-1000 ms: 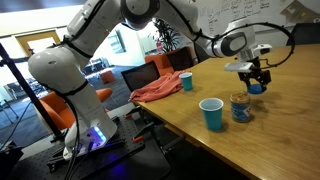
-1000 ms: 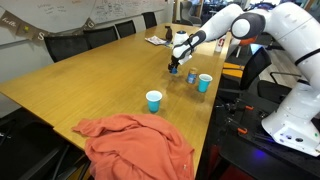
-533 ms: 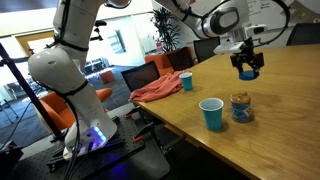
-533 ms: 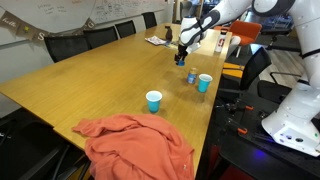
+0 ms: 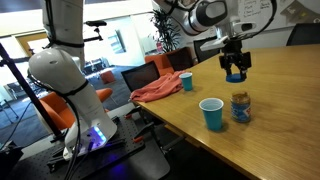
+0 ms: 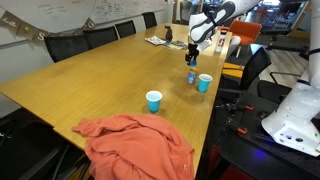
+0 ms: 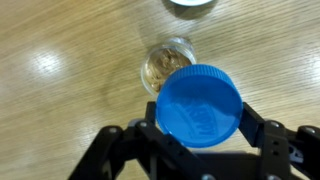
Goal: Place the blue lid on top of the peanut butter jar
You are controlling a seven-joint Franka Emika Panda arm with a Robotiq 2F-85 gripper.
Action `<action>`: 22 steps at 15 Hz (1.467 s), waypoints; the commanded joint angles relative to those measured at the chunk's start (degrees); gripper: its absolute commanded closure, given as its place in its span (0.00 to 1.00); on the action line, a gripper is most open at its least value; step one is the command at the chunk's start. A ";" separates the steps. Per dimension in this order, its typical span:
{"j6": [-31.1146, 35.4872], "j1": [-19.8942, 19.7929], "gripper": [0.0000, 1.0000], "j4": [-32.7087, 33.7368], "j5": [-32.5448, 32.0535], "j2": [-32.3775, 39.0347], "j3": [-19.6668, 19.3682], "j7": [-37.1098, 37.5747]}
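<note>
My gripper is shut on the blue lid, a flat round cap held between the two black fingers. In the wrist view the open peanut butter jar stands on the wooden table below, just up and left of the lid. In both exterior views the gripper hangs above the jar, with the lid well above the jar's mouth.
A blue cup stands close beside the jar. Another blue cup and an orange cloth lie further along the table. Chairs line the table's edges. A cup's rim shows at the wrist view's top.
The gripper has risen from beside the jar and moved up over it, carrying the blue lid. The jar and cups have not moved.
</note>
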 commanded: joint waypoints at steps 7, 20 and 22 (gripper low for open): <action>7.68 0.16 0.46 -6.26 -3.32 -1.02 -2.90 6.07; 16.27 -1.15 0.46 -8.29 -1.69 1.93 -2.19 4.19; 17.48 -1.13 0.46 -8.29 -1.72 2.50 -2.23 4.20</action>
